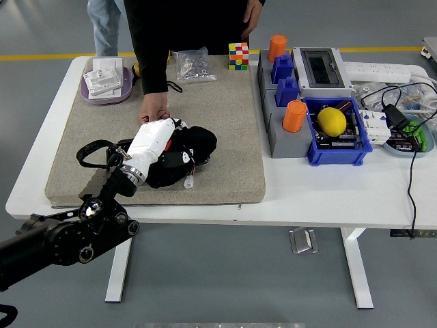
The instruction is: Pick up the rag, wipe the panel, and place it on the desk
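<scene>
Left hand (153, 145) white-shelled, laid over black rag (186, 154), fingers pressed down into the cloth; full clench vs. flat press not clear, but gripping the rag. Black arm (61, 239) came in from lower-left corner. Rag bunched on grey felt mat (225, 123), near-middle part of mat, with small white connector (189, 182) poking out at near edge. Black strap loop (92, 152) attached to the robot's wrist, left of the hand. Person's hand (154, 109) in black sleeve (151, 58) hung just beyond the robot hand, touching or nearly touching its far edge; could not tell which. Right hand not seen. Far-left on worktop (355, 195): purple tray (108, 92) with white parts. Far edge of mat: clear bag of hardware (192, 65), colourful cube (238, 55). Right of mat: grey block (280, 116) with blue fittings and two orange cylinders (294, 116); grey panel box (321, 68) behind. Blue bin (338, 154) holding yellow lemon (332, 121). Far right: white power strip (379, 70), black cables (410, 137), green tray (413, 142).
</scene>
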{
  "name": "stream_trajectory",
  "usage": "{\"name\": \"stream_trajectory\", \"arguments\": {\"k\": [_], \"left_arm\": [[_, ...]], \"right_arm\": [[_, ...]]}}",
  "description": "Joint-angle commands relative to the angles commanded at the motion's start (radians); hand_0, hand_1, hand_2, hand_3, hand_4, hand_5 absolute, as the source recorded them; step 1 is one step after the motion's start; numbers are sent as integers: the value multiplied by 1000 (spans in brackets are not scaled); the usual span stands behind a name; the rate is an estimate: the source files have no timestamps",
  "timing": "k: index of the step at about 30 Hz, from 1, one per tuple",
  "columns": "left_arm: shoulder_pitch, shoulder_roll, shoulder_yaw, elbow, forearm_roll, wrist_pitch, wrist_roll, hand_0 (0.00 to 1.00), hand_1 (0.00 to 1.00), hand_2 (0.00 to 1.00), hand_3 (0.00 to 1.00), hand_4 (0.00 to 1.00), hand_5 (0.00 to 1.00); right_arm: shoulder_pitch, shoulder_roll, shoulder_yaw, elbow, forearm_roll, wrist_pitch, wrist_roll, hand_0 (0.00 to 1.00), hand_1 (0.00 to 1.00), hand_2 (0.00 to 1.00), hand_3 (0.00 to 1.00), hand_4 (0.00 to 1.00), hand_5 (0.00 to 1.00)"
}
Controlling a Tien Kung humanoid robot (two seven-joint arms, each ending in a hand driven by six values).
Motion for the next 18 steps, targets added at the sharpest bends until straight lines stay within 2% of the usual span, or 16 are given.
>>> {"name": "stream_trajectory", "arguments": {"k": [6,18], "left_arm": [[12,11,-19,10,22,4,0,219,174,493,448,283,2],[52,51,-82,35,64,7,-3,220,174,492,447,289,2]], "right_arm": [[0,1,1,0,3,-1,3,716,655,685,586,966,573],[-7,3,13,0,1,-2,5,717,655,685,587,967,574]]}}
